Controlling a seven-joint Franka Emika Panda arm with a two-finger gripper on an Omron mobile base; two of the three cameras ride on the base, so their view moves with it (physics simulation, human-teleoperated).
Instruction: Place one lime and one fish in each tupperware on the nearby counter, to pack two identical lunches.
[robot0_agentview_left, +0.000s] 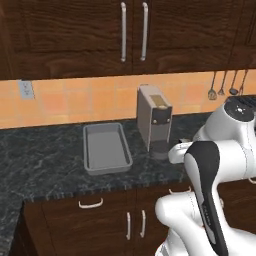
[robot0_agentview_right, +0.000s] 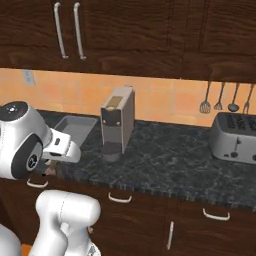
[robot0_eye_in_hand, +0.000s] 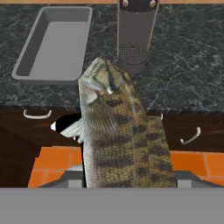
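A brownish, scaly fish (robot0_eye_in_hand: 118, 131) stands between the fingers of my gripper (robot0_eye_in_hand: 127, 177), which is shut on it. Its head points toward the counter (robot0_eye_in_hand: 188, 65). In the hand view the fish hangs in front of the counter's front edge, over the drawers and the orange floor. One tupperware (robot0_eye_in_hand: 54, 43) lies empty on the counter, up and to the left of the fish's head. The same tupperware (robot0_agentview_left: 105, 147) is left of the coffee machine, and the tupperware (robot0_agentview_right: 75, 127) lies just beyond my white hand (robot0_agentview_right: 60, 145). The lime is out of view.
A grey coffee machine (robot0_agentview_left: 154, 120) stands right of the tray, straight ahead of the fish as the coffee machine (robot0_eye_in_hand: 135, 30). A silver toaster (robot0_agentview_right: 235, 137) sits at the far right, with utensils (robot0_agentview_right: 220, 97) hanging on the wall. Dark cabinets (robot0_agentview_left: 130, 30) overhang the counter (robot0_agentview_right: 170, 160).
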